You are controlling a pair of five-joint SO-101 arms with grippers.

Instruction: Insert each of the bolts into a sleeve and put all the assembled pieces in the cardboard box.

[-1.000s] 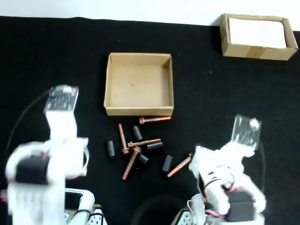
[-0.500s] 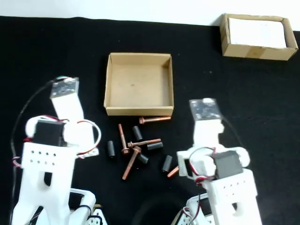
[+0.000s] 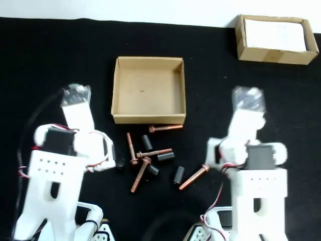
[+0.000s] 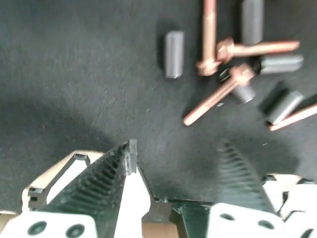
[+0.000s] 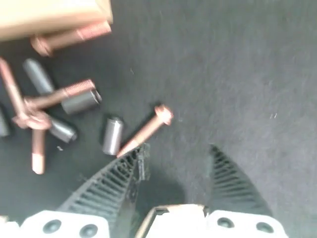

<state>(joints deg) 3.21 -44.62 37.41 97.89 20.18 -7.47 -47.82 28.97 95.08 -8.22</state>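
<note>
The open cardboard box point(image 3: 148, 90) stands empty at mid-table. Just in front of it lie several copper bolts, among them one point(image 3: 165, 128) along the box's front wall and one point(image 3: 193, 177) nearest the right arm point(image 3: 251, 160). Several black sleeves lie loose among them, such as one point(image 3: 178, 174) and one point(image 3: 147, 142). My left gripper point(image 4: 178, 145) hangs open above bare cloth, short of a sleeve point(image 4: 173, 47) and the bolt pile point(image 4: 218, 94). My right gripper point(image 5: 178, 147) is open too, just short of a bolt point(image 5: 148, 126) and a sleeve point(image 5: 113, 135).
A second cardboard box point(image 3: 276, 39) with white contents stands at the far right corner. The left arm point(image 3: 65, 155) partly covers the leftmost sleeve. Black cloth covers the table around the pile.
Both arms have swung. The right arm shifted rightward, uncovering the bolt beside it. The left arm edged toward the pile. Bolts and sleeves have not moved.
</note>
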